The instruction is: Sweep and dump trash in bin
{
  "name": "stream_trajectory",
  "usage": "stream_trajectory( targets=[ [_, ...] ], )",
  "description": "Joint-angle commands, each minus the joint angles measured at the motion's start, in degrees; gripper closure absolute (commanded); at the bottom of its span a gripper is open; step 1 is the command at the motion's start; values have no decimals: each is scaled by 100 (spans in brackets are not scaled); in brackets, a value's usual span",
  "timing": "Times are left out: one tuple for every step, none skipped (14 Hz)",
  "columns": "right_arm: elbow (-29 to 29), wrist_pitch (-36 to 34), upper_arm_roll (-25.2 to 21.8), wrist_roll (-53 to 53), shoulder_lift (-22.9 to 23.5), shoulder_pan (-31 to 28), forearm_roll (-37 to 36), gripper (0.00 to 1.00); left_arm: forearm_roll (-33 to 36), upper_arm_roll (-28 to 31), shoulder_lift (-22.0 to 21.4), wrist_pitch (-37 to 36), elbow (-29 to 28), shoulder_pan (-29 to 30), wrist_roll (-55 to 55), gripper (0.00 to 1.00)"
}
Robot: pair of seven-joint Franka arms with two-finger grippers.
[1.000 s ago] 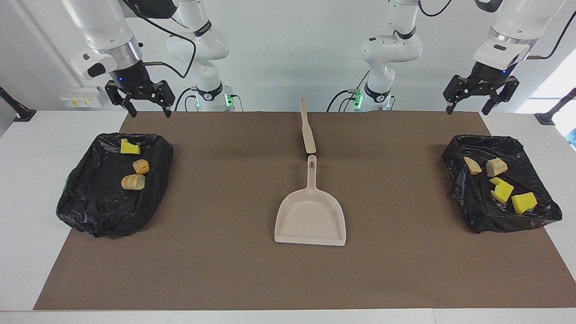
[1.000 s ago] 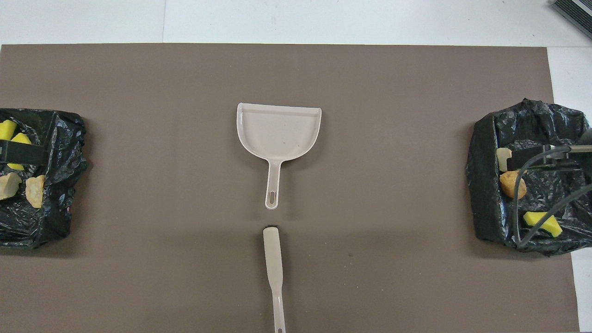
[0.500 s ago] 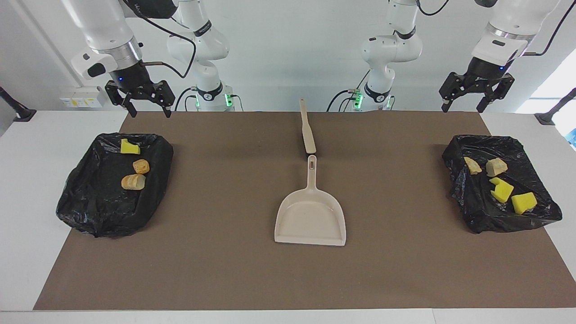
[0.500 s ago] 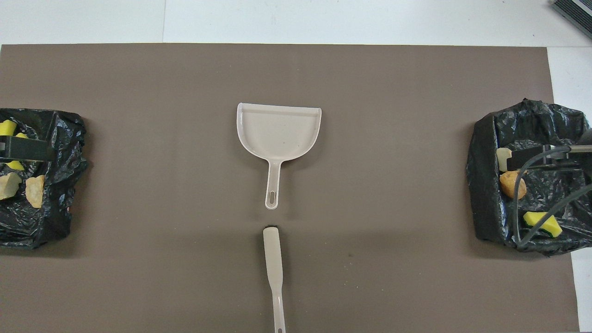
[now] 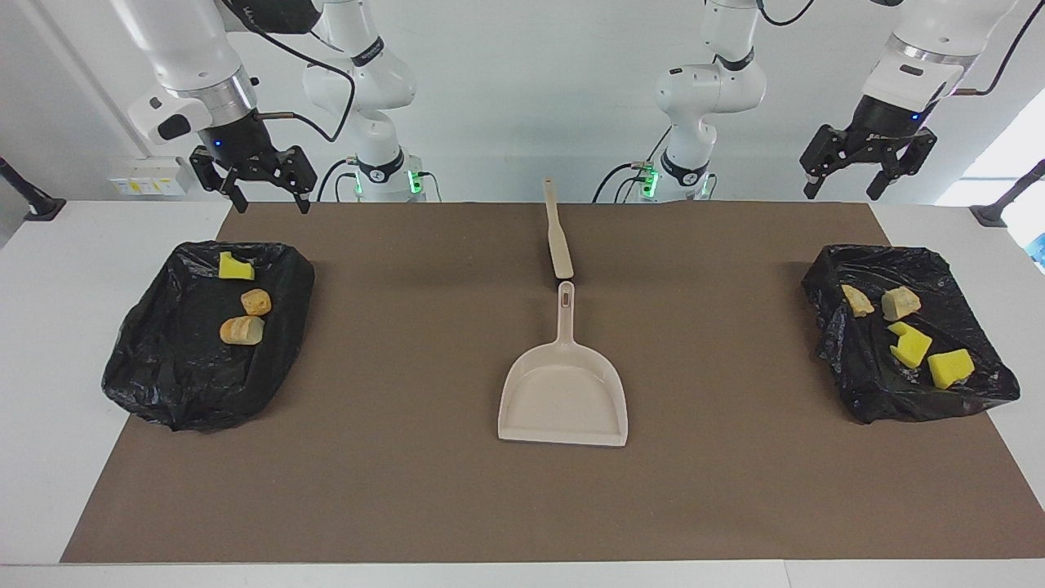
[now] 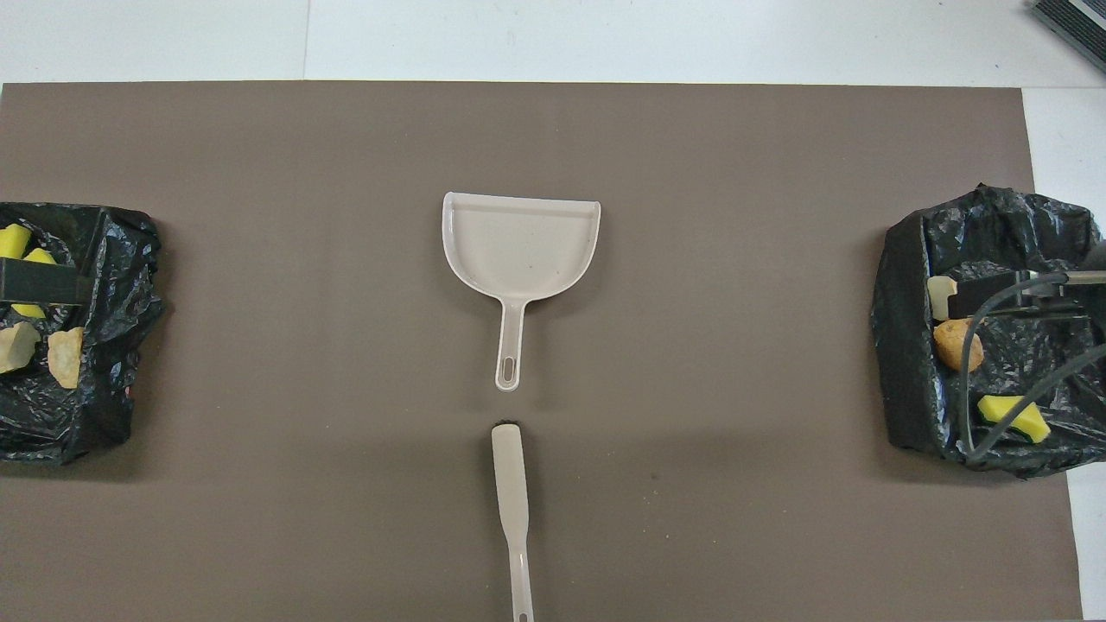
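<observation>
Both jaws wide, holding nothing: left gripper (image 5: pixel 867 173) and right gripper (image 5: pixel 255 184) up over bench ends; trash (image 5: pixel 242 330) in bags

Dustpan (image 5: pixel 563 398): mid-mat (image 5: pixel 408 490), on the counter (image 5: pixel 49 327).
Brush (image 5: pixel 558 231): just beside dustpan's handle, nearer the robots.
Bins (image 5: pixel 163 384): one at each arm's end.
Trash (image 5: pixel 242 330): in both bins.
</observation>
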Motion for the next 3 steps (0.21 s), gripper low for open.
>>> stream_trajectory(
  targets=[
    [-72,19,45,103,-62,-77,65,0,-72,13,-165,-99,-164,10,-35,0],
    [-72,10,45,103,-62,-77,65,0,-72,13,-183,-125,-191,10,-18,0],
    [-64,19,45,77,-62,-77,65,0,-72,13,-201,-117,-226,10,-9,0]
  ],
)
